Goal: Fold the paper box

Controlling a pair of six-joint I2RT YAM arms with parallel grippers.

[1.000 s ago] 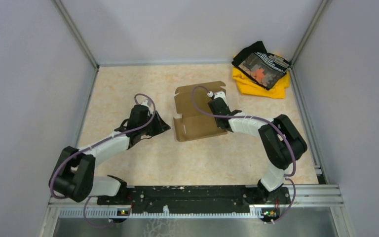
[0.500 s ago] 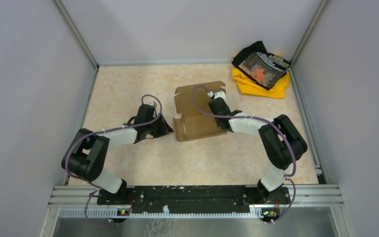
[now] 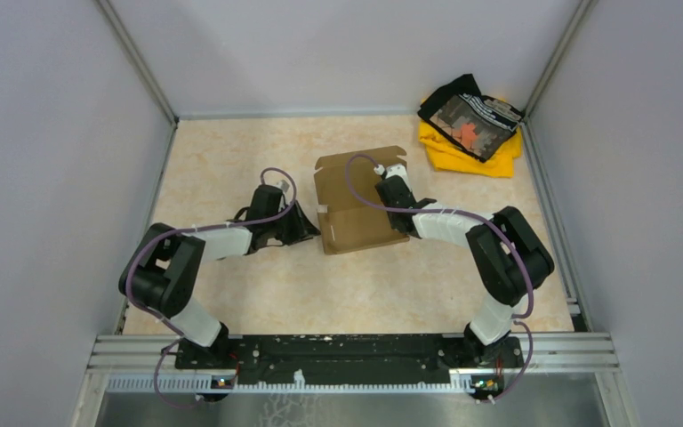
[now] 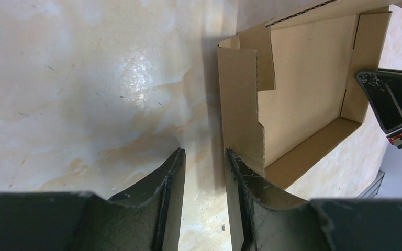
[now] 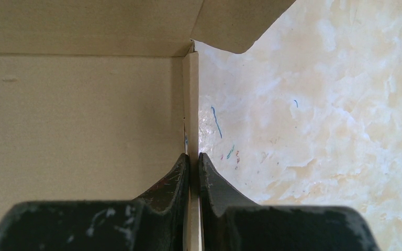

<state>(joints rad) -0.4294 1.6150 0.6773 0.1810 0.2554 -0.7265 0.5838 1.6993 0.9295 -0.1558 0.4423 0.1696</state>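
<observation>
— Left of the paper box [image 3: 356, 227], just beside its raised left wall [image 4: 239, 104], sits the left claw [image 4: 204, 157]. Its jaws stand apart with only bare worktop [image 3: 231, 160] showing in the gap, so it grasps nothing.

— And the other one?

— The right claw [image 5: 193, 159] is on the box's opposite side, clenched on the thin right wall, one finger inside the tray and one outside.

— Where does the box itself lie?

— On the worktop, about midway between the two arms. The tray part is at the box's near end with its walls partly up, and the lid panel spreads at its far end. So the long axis seems to run near to far, tilted a little.

— Then what does the next move hinge on?

— The left wall, I'd judge. From the left claw the box lies ahead and to the right, with the wall's edge close off one fingertip; whether they touch I cannot tell. The left arm is plainly the nearer to that wall, and the right is occupied anchoring the other side. To straddle the wall, the left claw would need to shift sideways toward the box.

— Counts?

— One box, two arms, two claws, and one cloth pile [image 3: 471, 120], yellow beneath black, well beyond the box's far right corner.
</observation>
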